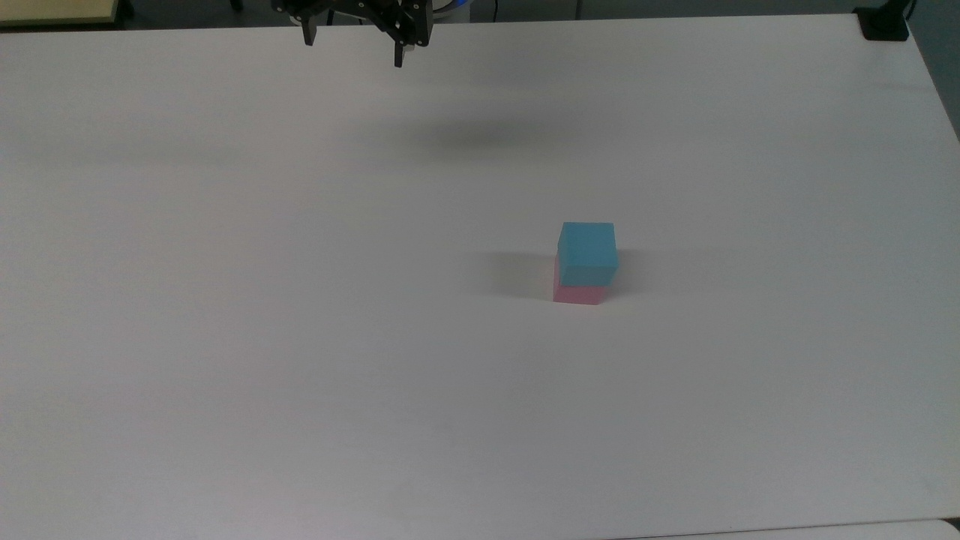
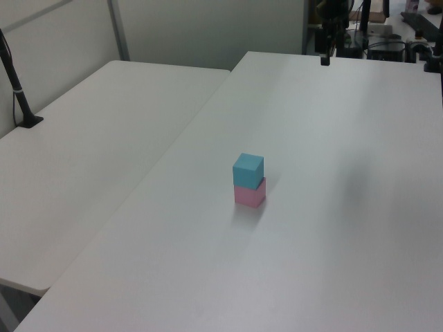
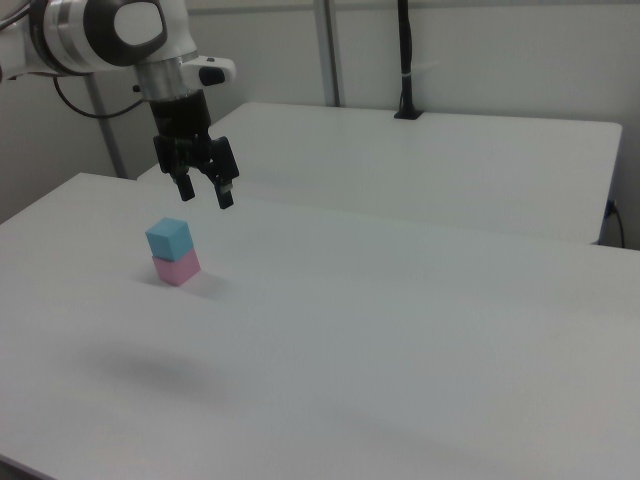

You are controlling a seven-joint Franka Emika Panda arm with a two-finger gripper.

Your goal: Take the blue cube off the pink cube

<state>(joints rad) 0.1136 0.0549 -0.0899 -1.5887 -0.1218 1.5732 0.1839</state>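
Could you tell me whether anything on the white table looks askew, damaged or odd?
Only slightly: the light blue foam cube sits twisted on the pale pink foam cube, edges not lined up. The open gripper hangs apart from both. Nothing looks damaged.

White table (image 1: 300, 337): plain matte top. Directly on it, one pink cube (image 1: 576, 293), at about 3 o'clock from the table's centre in the top view. A black stand base (image 1: 883, 24) sits at the 1 o'clock corner in the top view.
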